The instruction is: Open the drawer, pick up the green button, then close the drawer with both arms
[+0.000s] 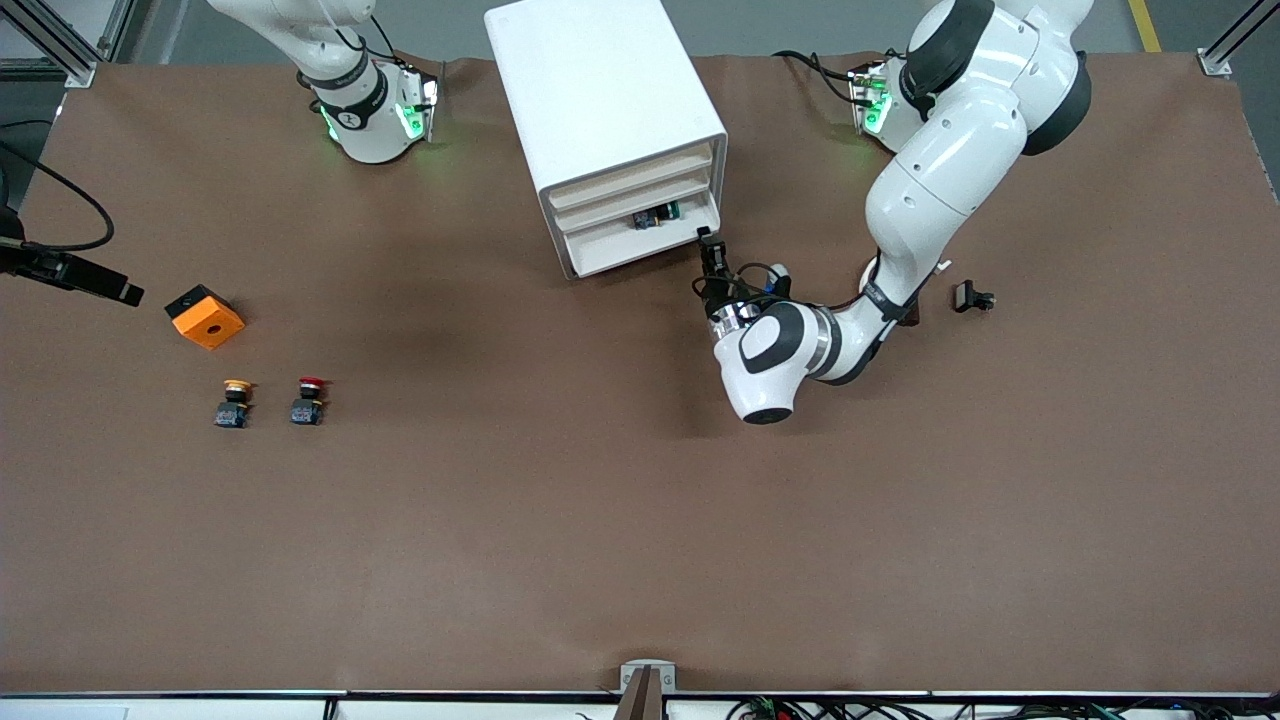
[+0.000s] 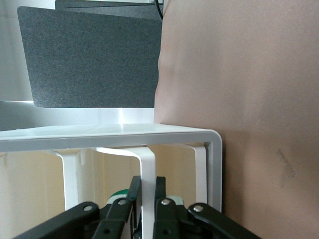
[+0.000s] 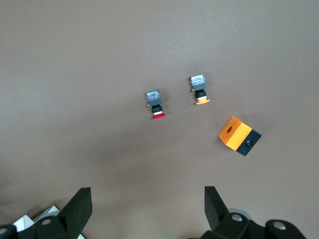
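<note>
Left tool (image 1: 706, 243) clenched on drawer handle (image 2: 147, 174); button (image 1: 655, 217) just inside drawer (image 1: 640, 240), largely hidden. Right tool (image 3: 147, 209), released, hangs over worktop (image 1: 560, 500), seen from front.

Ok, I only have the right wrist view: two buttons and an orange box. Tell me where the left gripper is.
Observer: The left gripper is shut on the handle of the cabinet's second-lowest drawer.
Operator: My right gripper hangs open here. Find me the green button.
Observer: A small dark thing with green on it lies in that drawer; probably the green button.
Operator: Name anything else on the table.
Observer: A small black part lies toward the left arm's end.
</note>
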Controlling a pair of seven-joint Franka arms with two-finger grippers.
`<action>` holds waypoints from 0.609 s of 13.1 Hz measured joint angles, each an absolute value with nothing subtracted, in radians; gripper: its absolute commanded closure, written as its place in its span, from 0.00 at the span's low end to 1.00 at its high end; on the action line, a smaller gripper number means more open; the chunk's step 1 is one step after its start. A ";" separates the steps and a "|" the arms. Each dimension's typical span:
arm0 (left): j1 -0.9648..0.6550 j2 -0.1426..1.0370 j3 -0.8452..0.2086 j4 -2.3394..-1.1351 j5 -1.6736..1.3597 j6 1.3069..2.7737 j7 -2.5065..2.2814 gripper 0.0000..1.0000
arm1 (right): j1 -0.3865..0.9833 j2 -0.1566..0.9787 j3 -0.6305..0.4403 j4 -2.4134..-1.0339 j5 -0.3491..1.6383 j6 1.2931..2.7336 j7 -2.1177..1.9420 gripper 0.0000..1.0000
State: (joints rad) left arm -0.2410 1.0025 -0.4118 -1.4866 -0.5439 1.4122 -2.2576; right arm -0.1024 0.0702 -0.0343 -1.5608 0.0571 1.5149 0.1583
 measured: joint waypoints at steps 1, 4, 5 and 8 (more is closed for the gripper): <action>-0.241 1.002 -0.407 -1.482 -0.544 1.412 -2.258 0.86 | -0.102 0.070 -0.033 -1.561 0.059 1.515 0.176 0.00; -0.235 1.002 -0.391 -1.460 -0.544 1.407 -2.258 0.86 | -0.062 0.070 -0.024 -1.561 0.063 1.512 0.347 0.00; -0.231 1.001 -0.385 -1.449 -0.544 1.407 -2.258 0.86 | -0.034 0.070 -0.022 -1.561 0.063 1.509 0.421 0.00; -0.208 1.001 -0.362 -1.415 -0.544 1.408 -2.257 0.86 | 0.054 0.070 -0.019 -1.559 0.063 1.509 0.658 0.00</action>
